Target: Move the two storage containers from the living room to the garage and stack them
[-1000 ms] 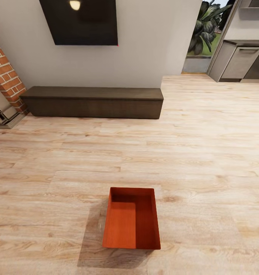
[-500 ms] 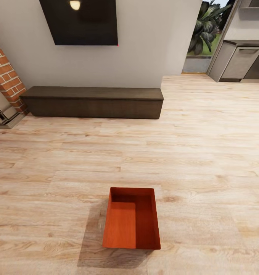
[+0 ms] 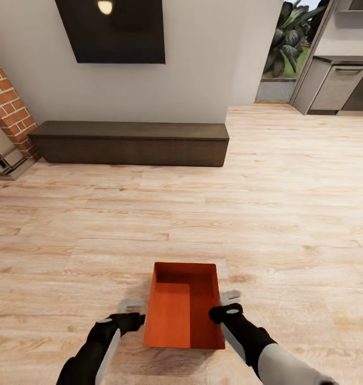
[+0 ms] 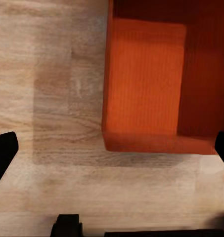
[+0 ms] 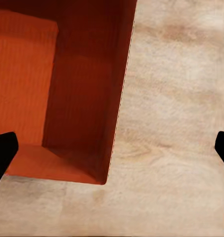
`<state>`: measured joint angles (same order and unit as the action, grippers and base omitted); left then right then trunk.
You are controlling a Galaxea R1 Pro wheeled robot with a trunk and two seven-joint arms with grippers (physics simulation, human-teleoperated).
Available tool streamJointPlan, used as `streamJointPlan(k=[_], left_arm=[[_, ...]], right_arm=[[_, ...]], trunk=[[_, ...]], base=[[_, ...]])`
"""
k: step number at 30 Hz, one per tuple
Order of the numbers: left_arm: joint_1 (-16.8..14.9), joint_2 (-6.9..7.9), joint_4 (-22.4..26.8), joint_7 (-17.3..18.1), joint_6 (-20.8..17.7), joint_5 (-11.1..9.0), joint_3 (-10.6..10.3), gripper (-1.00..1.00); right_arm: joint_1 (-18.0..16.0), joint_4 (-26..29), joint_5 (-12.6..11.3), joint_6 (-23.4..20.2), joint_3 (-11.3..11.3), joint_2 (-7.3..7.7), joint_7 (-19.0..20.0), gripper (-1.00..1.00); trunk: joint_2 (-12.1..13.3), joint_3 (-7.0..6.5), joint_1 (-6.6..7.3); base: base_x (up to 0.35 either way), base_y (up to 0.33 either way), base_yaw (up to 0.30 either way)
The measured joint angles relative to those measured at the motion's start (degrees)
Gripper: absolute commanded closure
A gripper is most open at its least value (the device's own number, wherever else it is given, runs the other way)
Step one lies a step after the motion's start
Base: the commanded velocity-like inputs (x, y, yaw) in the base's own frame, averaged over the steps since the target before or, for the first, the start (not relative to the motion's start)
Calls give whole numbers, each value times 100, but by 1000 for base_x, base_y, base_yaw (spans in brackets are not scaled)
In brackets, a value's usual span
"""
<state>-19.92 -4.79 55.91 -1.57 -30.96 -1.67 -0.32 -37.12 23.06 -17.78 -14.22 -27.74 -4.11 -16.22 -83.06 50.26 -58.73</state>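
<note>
On the light wood floor [image 3: 288, 214] of the living room, an orange-red box [image 3: 184, 309] sits between the left gripper [image 3: 132, 309] and the right gripper [image 3: 229, 300], both spread open and flanking its long walls without clearly touching. If the two sides close unevenly, I judge the box could skid or tip (its walls look smooth). No brand, label or writing can be read anywhere.
</note>
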Motion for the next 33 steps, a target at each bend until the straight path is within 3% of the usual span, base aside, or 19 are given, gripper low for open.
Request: streamJointPlan(k=[1, 2, 3, 6, 9, 17, 22, 26, 33], left_arm=[[-165, -30, -133, -7, 15, 13, 0, -100], [-676, -62, -907, -57, 159, 61, 0, -100], [-1070, -72, -1520, -136, 284, 113, 0, -100], [-1656, -84, -2634, -330, 662, 227, 0, -100], [-1876, -133, -3129, -403, 1005, 305, -1, -100], [-1991, -153, -3331, -430, 1161, 539, -13, -100], [-1997, -143, -3008, -418, 1114, 504, 14, -100], [-1998, -158, -2810, -433, 1101, 510, 41, -100], [-1998, -168, -2768, -454, 1099, 520, 53, -100]], right_arm=[[-235, -320, -195, 168, 0, -24, -20, -100], [-538, -853, -712, 466, -4, -44, -37, -100], [-669, -1124, -1008, 608, -8, -51, -44, -100], [-819, -1469, -1362, 841, -8, -66, -52, -100], [-873, -1601, -1500, 1094, -3, -81, -55, -100], [-891, -1637, -1525, 1355, -16, -301, -64, -100], [-892, -1578, -1463, 1301, -21, -337, -100, -100], [-892, -1511, -1465, 1053, -26, -345, -522, -100], [-895, -1435, -1465, 916, -26, -365, -719, -100]], trunk=[[0, 0, 0], [0, 0, 0], [0, 0, 0], [0, 1, 0], [0, 1, 0], [0, 1, 0], [0, 1, 0], [0, 1, 0], [0, 1, 0]], base=[[0, 0, 0], [0, 0, 0], [0, 0, 0], [0, 0, 0], [0, 0, 0], [0, 0, 0], [0, 0, 0], [0, 0, 0], [0, 0, 0]])
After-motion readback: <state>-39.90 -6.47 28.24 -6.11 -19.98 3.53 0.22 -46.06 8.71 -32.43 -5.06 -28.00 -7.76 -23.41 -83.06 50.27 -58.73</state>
